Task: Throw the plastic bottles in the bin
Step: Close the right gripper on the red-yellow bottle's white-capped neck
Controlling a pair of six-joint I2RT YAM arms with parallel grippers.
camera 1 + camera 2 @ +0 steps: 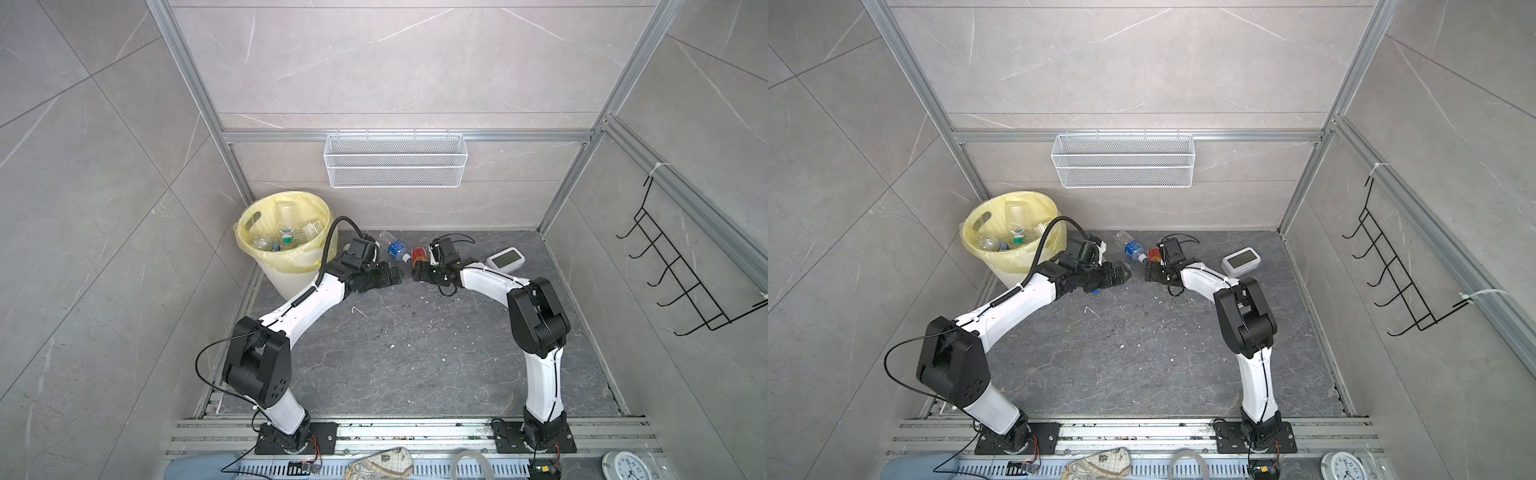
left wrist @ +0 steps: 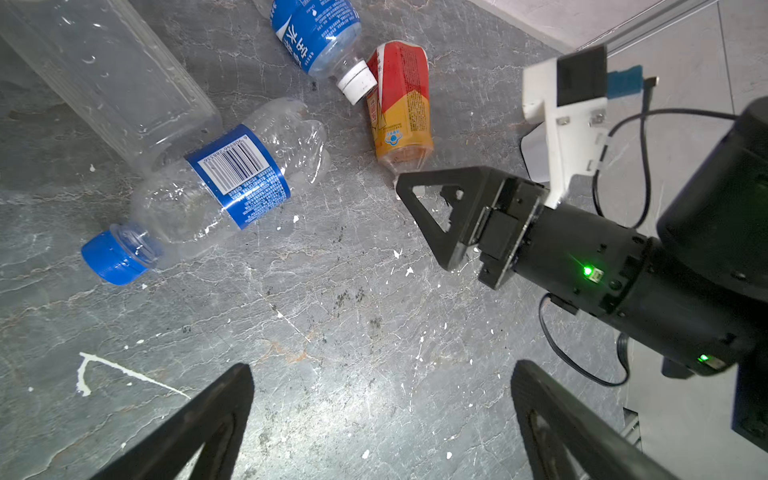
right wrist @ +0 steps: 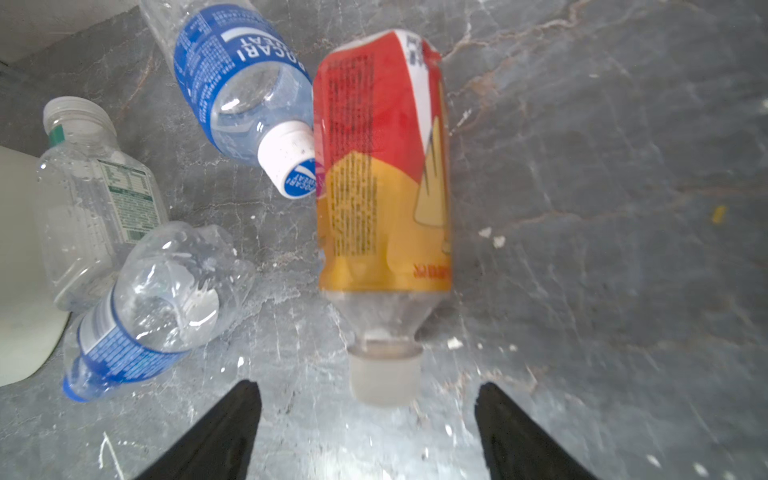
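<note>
The bin (image 1: 286, 237) stands at the back left, cream-white with a yellow bag, with several plastic bottles inside. On the floor lie an orange-red bottle (image 3: 382, 174), a blue-labelled bottle with a white cap (image 3: 237, 83), a crushed clear bottle with a blue label (image 2: 216, 187) and a clear green-labelled one (image 3: 95, 199). My right gripper (image 3: 368, 390) is open, and the orange-red bottle's white cap (image 3: 384, 378) lies just ahead of its fingertips. My left gripper (image 2: 382, 374) is open over bare floor, facing the right gripper (image 1: 415, 274) closely. In both top views my left arm partly hides the clear bottles.
A white digital clock (image 1: 505, 259) lies on the floor to the right of my right gripper. A white wire mesh basket (image 1: 395, 160) hangs on the back wall, and a black hook rack (image 1: 685, 274) on the right wall. A large clear bottle (image 2: 108, 70) lies near the bin.
</note>
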